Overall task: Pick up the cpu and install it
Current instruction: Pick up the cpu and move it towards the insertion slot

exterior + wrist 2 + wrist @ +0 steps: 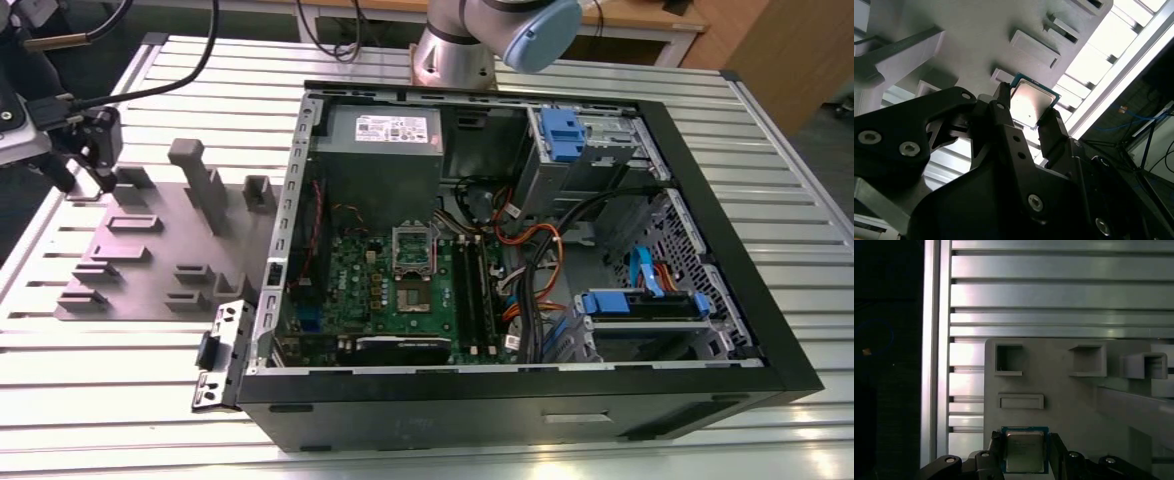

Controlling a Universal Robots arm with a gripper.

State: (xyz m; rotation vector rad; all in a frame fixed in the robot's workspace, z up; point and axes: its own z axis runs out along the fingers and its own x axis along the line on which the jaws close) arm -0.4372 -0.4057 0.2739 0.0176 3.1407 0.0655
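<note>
The cpu (1031,101), a small flat square chip with a silvery top and a thin rim, sits between my gripper's (1029,106) two black fingers, which are shut on its opposite edges. In the first wrist view the cpu (1025,450) hangs just over the grey fixture plate (1064,390), held by the gripper (1025,442). In the exterior view the gripper (80,165) is at the far corner of that plate (147,250), on the exterior view's left. The open socket frame (414,242) on the green motherboard (400,300) lies well to the exterior view's right of it.
An open black computer case (747,330) lies on the slatted aluminium table (80,400), with a grey power supply (387,130), cables and blue drive brackets (647,305) inside. Upright posts (200,175) stand on the fixture plate. The arm's base (461,55) is behind the case.
</note>
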